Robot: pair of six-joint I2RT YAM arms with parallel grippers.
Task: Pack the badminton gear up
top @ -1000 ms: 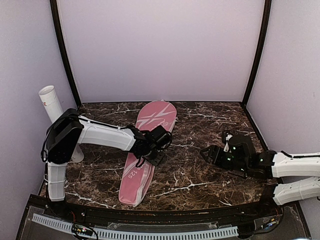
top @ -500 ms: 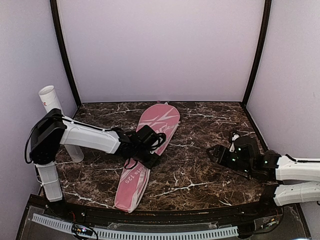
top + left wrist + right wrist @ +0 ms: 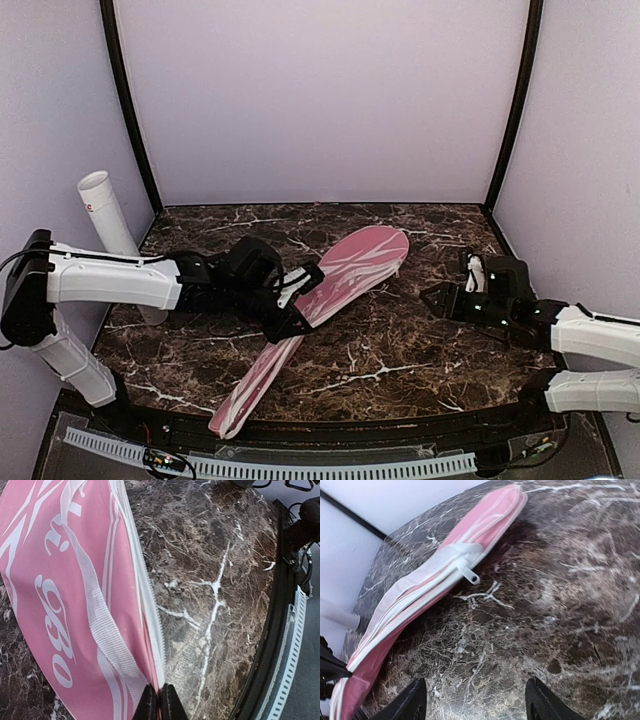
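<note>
The pink racket-shaped bag (image 3: 345, 275) lies slanted across the marble table, its wide head at the back right and its narrow tail at the near left edge. My left gripper (image 3: 297, 312) is shut on the bag's edge beside the white zipper; in the left wrist view its fingertips (image 3: 160, 702) pinch the pink fabric (image 3: 65, 595). My right gripper (image 3: 437, 298) hovers open over bare marble to the right of the bag's head, touching nothing. In the right wrist view the bag (image 3: 420, 600) shows its white zipper pull (image 3: 471, 575), well ahead of the open gripper (image 3: 475, 705). A long white tube (image 3: 108, 222) leans at the back left.
Black corner posts (image 3: 128, 100) and pale walls close in the table on three sides. A raised black rim (image 3: 272, 630) runs along the near edge, close to the bag's tail. The white tube's end (image 3: 337, 614) shows at the left of the right wrist view.
My left gripper has shut on the bag's zipper edge and risen, swinging the bag's head to the right and its tail toward the near left. The right gripper shifted slightly right.
</note>
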